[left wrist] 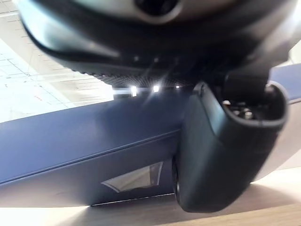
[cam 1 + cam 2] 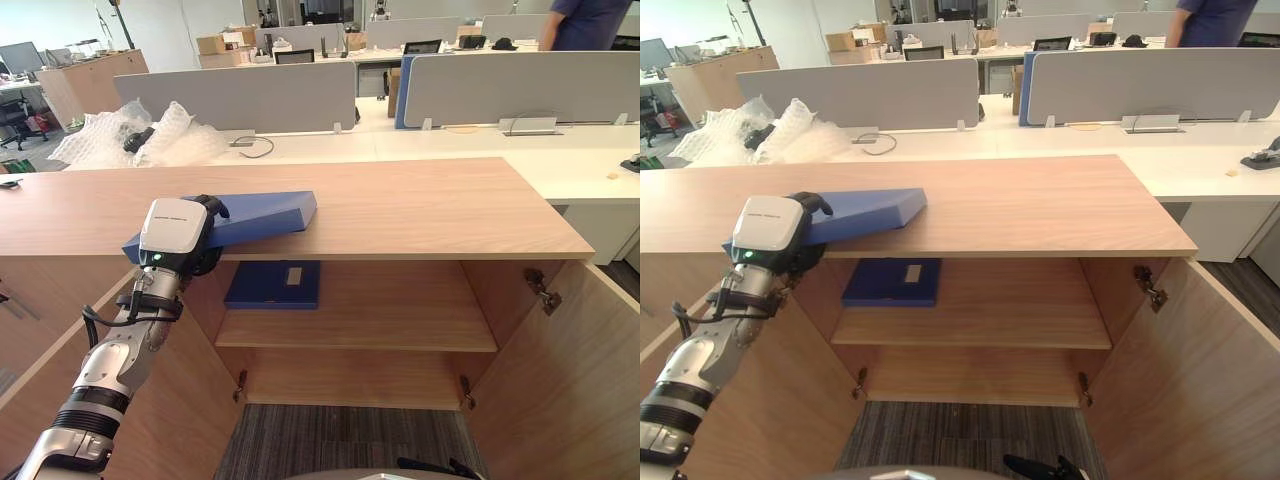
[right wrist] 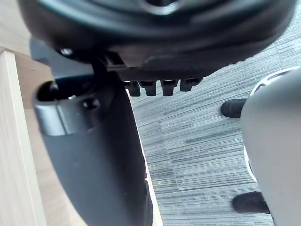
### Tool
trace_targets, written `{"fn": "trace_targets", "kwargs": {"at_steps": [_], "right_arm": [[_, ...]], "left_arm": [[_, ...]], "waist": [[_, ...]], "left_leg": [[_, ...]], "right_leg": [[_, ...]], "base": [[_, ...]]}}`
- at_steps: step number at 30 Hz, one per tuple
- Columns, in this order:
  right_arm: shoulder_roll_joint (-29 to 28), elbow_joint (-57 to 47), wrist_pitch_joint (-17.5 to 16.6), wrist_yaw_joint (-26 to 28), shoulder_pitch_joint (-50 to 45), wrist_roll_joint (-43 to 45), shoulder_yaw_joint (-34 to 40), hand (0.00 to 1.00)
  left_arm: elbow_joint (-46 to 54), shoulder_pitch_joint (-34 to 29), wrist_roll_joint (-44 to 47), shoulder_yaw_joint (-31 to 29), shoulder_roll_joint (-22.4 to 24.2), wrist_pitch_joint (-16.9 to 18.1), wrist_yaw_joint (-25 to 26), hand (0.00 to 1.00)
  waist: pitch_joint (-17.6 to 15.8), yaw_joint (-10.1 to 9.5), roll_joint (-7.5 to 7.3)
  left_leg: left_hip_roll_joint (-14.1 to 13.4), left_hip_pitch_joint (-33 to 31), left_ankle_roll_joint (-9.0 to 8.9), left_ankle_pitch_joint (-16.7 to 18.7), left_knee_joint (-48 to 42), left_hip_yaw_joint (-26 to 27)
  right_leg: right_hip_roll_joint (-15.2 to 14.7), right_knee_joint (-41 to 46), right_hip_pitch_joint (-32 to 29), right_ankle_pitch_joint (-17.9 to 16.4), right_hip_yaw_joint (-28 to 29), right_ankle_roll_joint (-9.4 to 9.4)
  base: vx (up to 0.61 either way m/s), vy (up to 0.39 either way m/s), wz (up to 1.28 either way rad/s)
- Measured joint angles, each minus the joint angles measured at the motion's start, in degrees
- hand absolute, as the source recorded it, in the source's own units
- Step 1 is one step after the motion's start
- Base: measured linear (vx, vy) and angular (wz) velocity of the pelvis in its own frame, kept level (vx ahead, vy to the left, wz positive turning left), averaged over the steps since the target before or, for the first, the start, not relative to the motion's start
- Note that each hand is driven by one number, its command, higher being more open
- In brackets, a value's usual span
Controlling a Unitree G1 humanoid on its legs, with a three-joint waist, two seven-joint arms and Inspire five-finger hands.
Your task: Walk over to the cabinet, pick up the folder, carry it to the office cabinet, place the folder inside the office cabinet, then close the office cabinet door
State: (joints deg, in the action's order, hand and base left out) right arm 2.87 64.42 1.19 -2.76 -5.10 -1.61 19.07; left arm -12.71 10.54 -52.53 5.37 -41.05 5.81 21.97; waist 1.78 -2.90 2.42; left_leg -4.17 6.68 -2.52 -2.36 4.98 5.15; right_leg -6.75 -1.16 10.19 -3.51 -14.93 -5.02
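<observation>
the left hand (image 2: 206, 258) is clamped on the near end of the blue folder (image 2: 262, 213), thumb beneath and fingers (image 2: 213, 206) over its top. the folder lies tilted on the cabinet's wooden worktop (image 2: 420, 205), its held end past the front edge. a second blue folder (image 2: 272, 285) lies flat on the shelf (image 2: 400, 312) inside the open cabinet. the right hand (image 3: 94, 155) hangs over grey carpet (image 3: 202, 141), holding nothing, its fingers spread apart.

Crumpled bubble wrap (image 2: 150, 135) lies on the long white worktop (image 2: 480, 140), where grey partition screens (image 2: 240, 95) stand in a row. Beyond them, cardboard boxes (image 2: 215, 43) sit far back, and a person in a blue shirt (image 2: 590, 22) stands at the right. Grey striped carpet (image 2: 340, 440) covers the floor.
</observation>
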Motion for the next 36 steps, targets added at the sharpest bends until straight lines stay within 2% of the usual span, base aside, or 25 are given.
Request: {"fn": "trace_targets", "kwargs": {"at_steps": [2,4,7,8,10,11,14,18,20,22,25,29,33,36], "right_arm": [[0.0,0.0,0.0,0.0,0.1,0.1,0.0,1.00],[0.0,0.0,0.0,0.0,0.1,0.6,0.0,1.00],[-0.2,0.0,0.1,-0.4,-0.2,4.5,-0.1,1.00],[-0.3,-0.1,0.0,-0.5,-0.3,5.7,-0.2,1.00],[-0.4,-1.5,-0.3,-1.6,-0.9,11.6,-0.4,1.00],[-1.0,-4.5,-0.6,-2.6,-2.2,16.2,-0.6,1.00],[-3.2,-15.1,-2.3,-4.2,-6.8,24.2,-3.6,1.00],[-6.5,-34.9,-2.8,-6.4,-13.0,25.8,-10.0,1.00],[-7.0,-45.9,-3.0,-9.0,-14.9,22.1,-12.5,1.00],[-7.0,-57.4,-3.4,-12.9,-15.1,14.8,-13.6,1.00],[-7.0,-68.9,-4.4,-16.8,-15.0,7.7,-13.7,1.00],[-7.0,-78.8,-4.6,-21.3,-14.8,-1.3,-13.6,1.00],[-6.9,-85.0,-4.6,-22.6,-13.9,-7.4,-13.8,1.00],[-6.5,-89.3,-4.8,-22.0,-10.0,-9.7,-14.1,1.00]], "left_arm": [[2.8,-1.5,0.1,-0.6,1.3,-0.8,-0.7,0.00],[9.2,-5.9,1.6,-3.2,6.2,-0.8,-1.7,0.00],[20.2,-14.0,9.4,-6.5,18.0,1.7,-1.8,0.00],[22.1,-15.3,11.1,-6.9,19.8,2.2,-1.8,0.00],[28.9,-19.5,20.1,-8.9,26.6,4.4,-2.0,0.00],[33.0,-22.6,29.3,-9.1,31.5,6.0,-1.8,0.00],[36.4,-28.6,47.6,-9.1,38.0,7.9,-3.7,0.00],[38.4,-32.5,63.4,-9.0,39.5,8.4,-6.7,0.00],[38.4,-33.6,69.7,-8.7,40.0,8.5,-8.5,0.00],[38.4,-35.0,75.0,-8.2,40.5,8.4,-10.1,0.00],[38.6,-35.1,79.3,-8.3,41.0,8.4,-10.8,0.00],[39.7,-34.7,82.9,-7.7,41.6,8.4,-11.4,0.00],[39.7,-33.1,84.8,-6.1,41.4,8.4,-13.1,0.00],[39.7,-31.4,84.7,-5.5,39.9,8.2,-16.4,0.00]], "waist": [[-0.1,0.08,-0.07],[-0.2,0.07,-0.23],[-0.5,-0.01,-0.45],[-0.5,-0.02,-0.45],[-0.3,-0.01,-0.37],[-0.3,0.00,-0.16],[-0.3,0.47,-0.22],[-0.9,0.69,-1.05],[-1.2,0.75,-1.27],[-1.1,1.25,-1.44],[-1.1,1.18,-1.41],[-1.2,1.63,-1.21],[-0.8,1.83,-0.62],[-0.8,2.15,-0.40]], "left_leg": [[0.0,0.0,0.00,0.0,0.0,0.0],[0.0,-0.1,0.00,0.0,0.0,0.0],[0.0,-0.3,0.01,0.1,0.0,-0.1],[0.0,-0.5,0.00,0.1,0.0,-0.1],[-0.1,-1.2,-0.04,0.1,0.0,0.2],[-0.3,-1.5,-0.05,0.1,0.0,0.8],[-0.8,-1.4,-0.12,0.2,-0.1,2.3],[-2.0,-0.9,-0.88,0.8,-0.5,4.3],[-2.3,-1.1,-1.16,1.4,-1.2,5.0],[-2.4,-1.3,-1.19,2.2,-2.3,5.5],[-2.7,-1.9,-1.28,2.9,-3.6,6.5],[-2.9,-1.9,-1.28,3.6,-4.3,7.0],[-2.9,-1.8,-1.10,4.0,-4.3,7.0],[-2.9,-1.8,-1.09,4.0,-4.5,7.0]], "right_leg": [[0.0,0.0,0.0,0.0,0.0,0.00],[0.0,-0.1,0.0,0.0,0.0,0.00],[0.0,-0.2,-0.1,0.0,-0.1,0.01],[0.0,-0.2,-0.2,0.0,-0.1,0.01],[0.0,0.1,-1.4,0.0,0.4,0.01],[0.0,0.5,-2.1,0.0,1.1,0.01],[0.5,1.0,-3.1,0.1,2.6,0.19],[1.2,1.6,-3.8,0.1,4.5,0.66],[1.3,1.8,-4.2,0.1,5.2,0.68],[1.4,1.9,-4.3,0.1,5.7,0.67],[1.7,2.0,-5.1,0.1,6.8,0.68],[1.9,1.8,-5.1,0.1,7.7,0.69],[1.9,1.8,-5.1,0.1,8.1,0.70],[1.9,1.9,-5.1,0.1,8.3,0.70]], "base": [[0.00,0.000,0.00],[0.00,0.000,0.00],[0.00,0.000,0.00],[0.00,0.000,0.00],[-0.03,0.016,-0.11],[-0.01,0.022,-0.18],[-0.02,0.011,-0.24],[-0.04,-0.004,-0.28],[-0.05,0.002,-0.24],[-0.02,0.008,-0.15],[0.02,0.003,-0.16],[0.04,0.006,-0.15],[0.02,0.012,-0.05],[-0.01,0.004,-0.01]]}}
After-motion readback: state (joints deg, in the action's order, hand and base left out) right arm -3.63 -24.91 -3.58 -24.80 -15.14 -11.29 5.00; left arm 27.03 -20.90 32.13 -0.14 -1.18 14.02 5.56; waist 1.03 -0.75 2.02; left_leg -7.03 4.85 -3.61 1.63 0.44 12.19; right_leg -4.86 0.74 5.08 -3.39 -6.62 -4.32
